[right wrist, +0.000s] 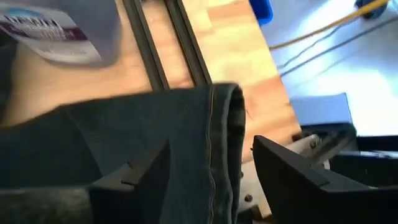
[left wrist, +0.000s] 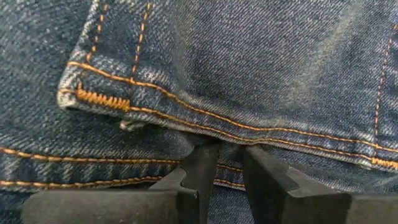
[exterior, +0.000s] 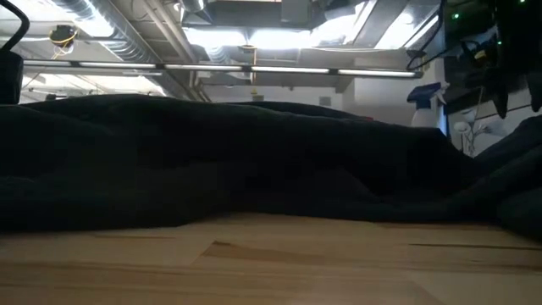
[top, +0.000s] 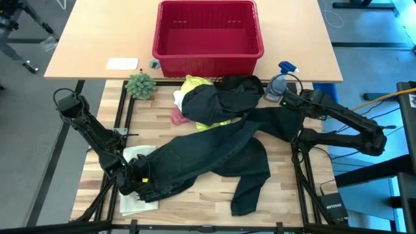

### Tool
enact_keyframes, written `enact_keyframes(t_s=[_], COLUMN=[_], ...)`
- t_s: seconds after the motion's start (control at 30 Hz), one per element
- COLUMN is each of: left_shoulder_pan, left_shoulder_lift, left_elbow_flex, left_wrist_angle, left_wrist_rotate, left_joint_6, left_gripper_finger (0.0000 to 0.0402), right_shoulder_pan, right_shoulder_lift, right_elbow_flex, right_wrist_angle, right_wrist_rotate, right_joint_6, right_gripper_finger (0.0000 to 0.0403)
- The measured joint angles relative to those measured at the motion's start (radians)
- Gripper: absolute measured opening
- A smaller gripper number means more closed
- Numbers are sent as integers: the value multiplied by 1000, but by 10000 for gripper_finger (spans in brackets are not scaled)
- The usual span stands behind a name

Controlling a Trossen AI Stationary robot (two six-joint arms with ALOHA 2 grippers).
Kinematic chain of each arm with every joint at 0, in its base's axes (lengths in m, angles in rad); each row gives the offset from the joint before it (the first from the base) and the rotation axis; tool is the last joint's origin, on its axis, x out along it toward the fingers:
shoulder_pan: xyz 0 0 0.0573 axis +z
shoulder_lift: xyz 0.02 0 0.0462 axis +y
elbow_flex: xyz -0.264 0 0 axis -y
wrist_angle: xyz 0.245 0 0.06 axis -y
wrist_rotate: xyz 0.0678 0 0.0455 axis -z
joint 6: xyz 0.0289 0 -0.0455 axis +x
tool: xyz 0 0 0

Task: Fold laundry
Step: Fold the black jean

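Dark denim trousers [top: 214,153] lie spread across the table from near left to far right, filling the low view [exterior: 254,161]. My left gripper [top: 138,177] is shut on their near-left end [left wrist: 230,162]. My right gripper [top: 281,103] hovers open at the far right; in its wrist view the fingers [right wrist: 211,180] stand on either side of a leg's hemmed edge [right wrist: 225,118]. Another dark garment lies bunched over a yellow T-shirt [top: 198,88]. A white cloth [top: 179,97] and a pink cloth [top: 177,117] lie beside it. My left gripper pinches a stitched seam edge [left wrist: 217,138] of the trousers between its two fingers, coming slanting down from the near left. The cloth there is a doubled, orange-stitched fold. The trousers lie slack on the table. Whether my right gripper touches the hem, I cannot tell.
A flat white item [top: 133,158] lies under the trousers' near-left end. A red basket [top: 208,29] stands at the far middle, a small green plant [top: 140,84] to its left, a spray bottle [top: 283,79] to its right. Bare wood shows near the front edge [top: 195,201].
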Motion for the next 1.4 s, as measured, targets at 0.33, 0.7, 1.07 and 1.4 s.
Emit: enact_keyframes(t_s=[0.33, 0.7, 1.07, 1.4], left_shoulder_pan=[-1, -1, -1, -1], left_shoulder_lift=[0, 0, 0, 0], left_elbow_flex=[0, 0, 0, 0], left_wrist_angle=[0, 1, 2, 1], left_wrist_rotate=[-3, -5, -6, -9], left_joint_6=[15, 13, 10, 10], left_gripper_finger=[76, 76, 76, 76], right_shoulder_pan=[-17, -17, -16, 28], right_shoulder_lift=[17, 6, -126, -16], right_elbow_flex=[-71, -67, 218, 486], right_wrist_angle=[37, 156, 545, 1047], right_wrist_rotate=[-173, -212, -233, -571], right_joint_6=[-84, -224, -436, -540], right_gripper_finger=[209, 4, 1, 0])
